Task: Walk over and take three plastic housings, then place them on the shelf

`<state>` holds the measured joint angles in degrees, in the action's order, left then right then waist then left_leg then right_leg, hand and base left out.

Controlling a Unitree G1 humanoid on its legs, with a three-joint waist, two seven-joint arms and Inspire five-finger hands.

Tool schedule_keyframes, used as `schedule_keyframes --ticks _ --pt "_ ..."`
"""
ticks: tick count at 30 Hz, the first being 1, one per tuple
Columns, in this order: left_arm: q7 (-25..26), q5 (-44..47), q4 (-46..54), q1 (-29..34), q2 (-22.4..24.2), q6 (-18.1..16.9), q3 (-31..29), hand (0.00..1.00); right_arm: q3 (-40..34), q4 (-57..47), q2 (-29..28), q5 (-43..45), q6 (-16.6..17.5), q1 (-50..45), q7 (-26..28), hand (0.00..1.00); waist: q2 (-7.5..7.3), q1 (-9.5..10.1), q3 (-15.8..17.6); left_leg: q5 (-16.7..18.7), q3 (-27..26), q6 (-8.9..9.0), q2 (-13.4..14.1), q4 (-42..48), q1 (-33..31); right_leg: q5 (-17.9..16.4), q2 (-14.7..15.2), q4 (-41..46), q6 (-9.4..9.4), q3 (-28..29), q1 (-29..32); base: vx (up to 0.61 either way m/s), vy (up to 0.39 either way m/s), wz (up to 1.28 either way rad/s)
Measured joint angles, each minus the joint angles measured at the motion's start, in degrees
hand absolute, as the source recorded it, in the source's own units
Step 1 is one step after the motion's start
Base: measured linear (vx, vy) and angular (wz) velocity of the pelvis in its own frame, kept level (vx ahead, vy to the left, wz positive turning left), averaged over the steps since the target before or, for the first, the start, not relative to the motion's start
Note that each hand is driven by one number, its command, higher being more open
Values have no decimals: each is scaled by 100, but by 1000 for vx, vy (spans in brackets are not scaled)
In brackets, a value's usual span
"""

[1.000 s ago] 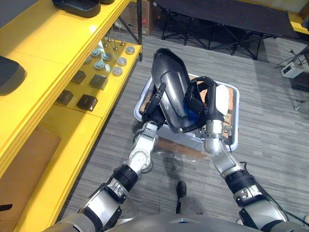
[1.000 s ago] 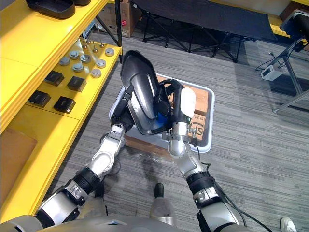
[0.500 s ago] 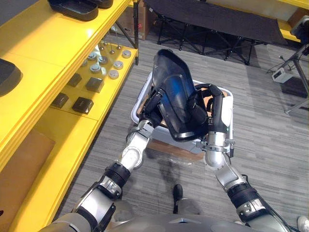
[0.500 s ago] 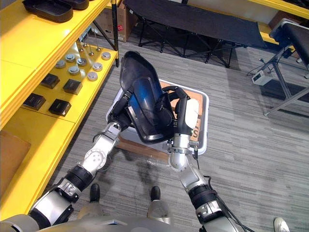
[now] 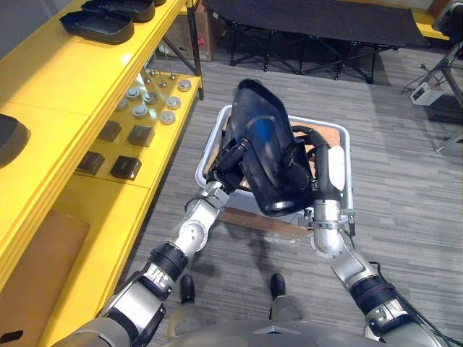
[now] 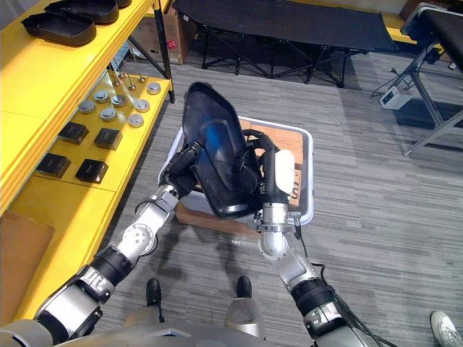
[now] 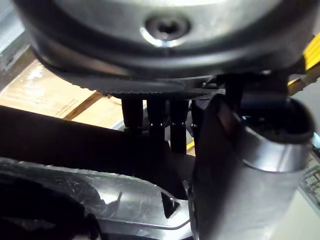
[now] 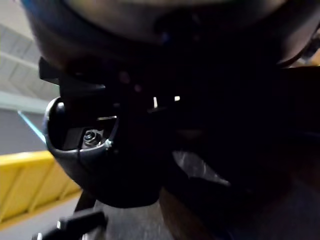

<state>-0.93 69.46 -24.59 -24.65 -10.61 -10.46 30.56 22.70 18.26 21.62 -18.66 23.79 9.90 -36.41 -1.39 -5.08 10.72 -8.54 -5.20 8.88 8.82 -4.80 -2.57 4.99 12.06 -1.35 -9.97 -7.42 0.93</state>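
Note:
A large glossy black plastic housing (image 5: 262,148) hangs tilted on end between my two hands, above a pale bin (image 5: 208,148). My left hand (image 5: 233,155) grips its left edge, fingers (image 7: 156,114) curled over the rim of the housing (image 7: 100,195). My right hand (image 5: 312,170), with a white cover on its back, is curled round its right side. In the right eye view the housing (image 6: 215,155) sits between the left hand (image 6: 185,163) and the right hand (image 6: 272,173). Two more black housings (image 5: 98,26) lie on the yellow shelf's top board, and another (image 5: 10,137) at the left edge.
The yellow shelf (image 5: 65,87) runs along the left; its lower board holds metal discs (image 5: 154,105) and black blocks (image 5: 124,166). The bin holds cardboard (image 5: 329,137). A black folding cot (image 5: 311,18) stands behind, and grey carpet (image 5: 405,195) lies open to the right.
The whole view has shifted, so the camera moved. Both hands keep their hold on the housing, which has come a little nearer me and still hangs over the bin.

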Motion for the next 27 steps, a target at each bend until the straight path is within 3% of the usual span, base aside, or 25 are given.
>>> schedule_keyframes --ticks 2,6,11,15,19,24,27 --pt "386 -828 106 4 -38 -188 -1 0 -17 -7 -157 361 -100 0 206 100 51 21 2 0 3 -1 -4 0 0 0 3 -4 0 -2 -5 0 0 0" --pt "1248 -2490 1171 314 -69 -191 -278 0 -139 -317 -513 833 -366 -169 413 100 90 30 -6 2 10 1 -6 0 5 1 3 -44 0 -6 -33 0 0 0" --pt "1473 -3864 2498 1042 11 -201 -614 0 -250 -1138 -885 841 -468 -774 433 100 140 28 -41 80 -16 13 -8 -2 180 -15 -1 -76 14 -17 -197 -3 -4 -2" --pt "1401 -3835 2697 1413 229 -340 -729 0 -417 -1298 -1131 871 -428 -1092 442 100 235 21 -104 88 -40 16 -2 -9 242 -102 -1 32 42 -15 -191 -39 -9 -3" --pt "1189 -3804 2696 1475 235 -337 -719 0 -613 -1295 -1243 1070 -366 -1303 580 100 237 10 -153 99 -80 22 6 -16 310 -151 -1 47 107 -6 -190 -53 -5 -4" --pt "1024 -3584 2691 1537 271 -333 -675 0 -647 -1199 -1261 1255 -183 -1478 743 100 199 11 -401 100 -91 25 16 -27 313 -150 -3 30 107 -6 -199 -10 -1 -1" --pt "1024 -3582 2633 1536 289 -334 -628 0 -638 -1052 -1266 1346 -158 -1482 848 100 103 31 -543 103 -91 31 35 -26 314 -128 -21 25 72 -11 -233 0 0 0"
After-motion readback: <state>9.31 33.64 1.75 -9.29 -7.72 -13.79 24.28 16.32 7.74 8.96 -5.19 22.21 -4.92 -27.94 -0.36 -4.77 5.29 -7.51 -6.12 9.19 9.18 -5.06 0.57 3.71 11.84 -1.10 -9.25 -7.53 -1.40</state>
